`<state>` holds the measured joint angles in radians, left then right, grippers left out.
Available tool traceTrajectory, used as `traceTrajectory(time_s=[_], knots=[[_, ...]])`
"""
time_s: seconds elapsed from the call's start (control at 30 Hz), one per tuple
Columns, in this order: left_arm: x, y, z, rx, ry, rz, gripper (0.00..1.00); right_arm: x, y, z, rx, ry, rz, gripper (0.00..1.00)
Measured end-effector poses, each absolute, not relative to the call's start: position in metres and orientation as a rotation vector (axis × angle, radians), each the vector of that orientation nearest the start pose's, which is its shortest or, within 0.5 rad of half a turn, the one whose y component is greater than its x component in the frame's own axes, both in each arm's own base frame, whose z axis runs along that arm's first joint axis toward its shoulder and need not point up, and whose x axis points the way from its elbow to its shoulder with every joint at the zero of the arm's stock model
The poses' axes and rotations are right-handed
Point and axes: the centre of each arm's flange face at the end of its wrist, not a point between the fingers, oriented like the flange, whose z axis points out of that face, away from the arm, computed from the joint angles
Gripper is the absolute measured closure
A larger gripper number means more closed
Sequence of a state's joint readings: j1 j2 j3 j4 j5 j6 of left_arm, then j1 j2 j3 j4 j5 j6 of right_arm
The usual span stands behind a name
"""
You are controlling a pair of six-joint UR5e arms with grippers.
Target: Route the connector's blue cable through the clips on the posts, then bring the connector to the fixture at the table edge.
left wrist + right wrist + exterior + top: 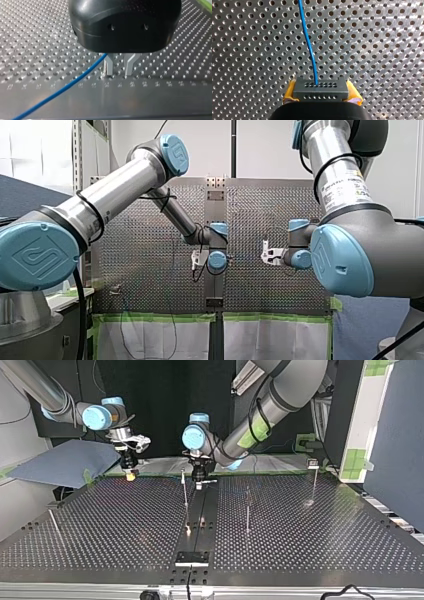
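My right gripper (321, 93) is shut on the dark grey connector (321, 86), its yellow pads (289, 90) on both sides. The blue cable (308, 40) leaves the connector and runs ahead over the perforated table. In the left wrist view the blue cable (67, 86) passes beside one metal finger (109, 66) of my left gripper (117, 74). That gripper's fingers stand a little apart just above the table, with nothing showing between the tips. In the top view my right gripper (130, 475) hangs at the left and my left gripper (200, 481) near the middle, beside a thin post (185, 491).
More thin posts (247, 510) (314, 482) (55, 525) stand on the perforated table (310, 545). A black fixture plate (191, 557) sits at the table edge nearest the top view's camera. A blue-grey sheet (60, 462) lies beyond the table at that view's left.
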<state>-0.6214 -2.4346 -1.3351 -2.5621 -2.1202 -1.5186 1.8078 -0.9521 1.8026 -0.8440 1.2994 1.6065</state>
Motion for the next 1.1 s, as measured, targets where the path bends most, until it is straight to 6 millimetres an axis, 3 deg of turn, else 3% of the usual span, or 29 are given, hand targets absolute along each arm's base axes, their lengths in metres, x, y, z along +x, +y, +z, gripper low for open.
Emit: traceTrajectory(time_s=[0.33, 0.37, 0.4, 0.43, 0.47, 0.63, 0.7, 0.93, 1.1], knots=[[0.547, -0.476, 0.105, 0.118, 1.62, 0.027, 0.69, 0.294, -0.555, 0.104, 1.576, -0.974, 1.583, 1.0], [0.548, -0.475, 0.105, 0.118, 1.621, 0.028, 0.64, 0.294, -0.555, 0.104, 1.577, -0.974, 1.584, 1.0], [0.548, -0.475, 0.105, 0.119, 1.621, 0.028, 0.15, 0.294, -0.556, 0.103, 1.577, -0.974, 1.584, 1.0], [0.547, -0.476, 0.105, 0.121, 1.622, 0.028, 0.15, 0.294, -0.556, 0.103, 1.578, -0.974, 1.583, 1.0], [0.546, -0.477, 0.105, 0.127, 1.623, 0.027, 0.07, 0.294, -0.555, 0.103, 1.579, -0.973, 1.583, 1.0], [0.537, -0.483, 0.104, 0.172, 1.641, 0.06, 0.07, 0.296, -0.555, 0.103, 1.584, -0.967, 1.588, 1.0], [0.535, -0.481, 0.103, 0.182, 1.648, 0.091, 0.0, 0.297, -0.554, 0.103, 1.586, -0.964, 1.59, 1.0], [0.535, -0.473, 0.101, 0.219, 1.692, 0.115, 0.0, 0.299, -0.553, 0.102, 1.591, -0.964, 1.591, 1.0], [0.527, -0.481, 0.11, 0.267, 1.711, 0.077, 0.0, 0.299, -0.553, 0.101, 1.592, -0.965, 1.592, 1.0]])
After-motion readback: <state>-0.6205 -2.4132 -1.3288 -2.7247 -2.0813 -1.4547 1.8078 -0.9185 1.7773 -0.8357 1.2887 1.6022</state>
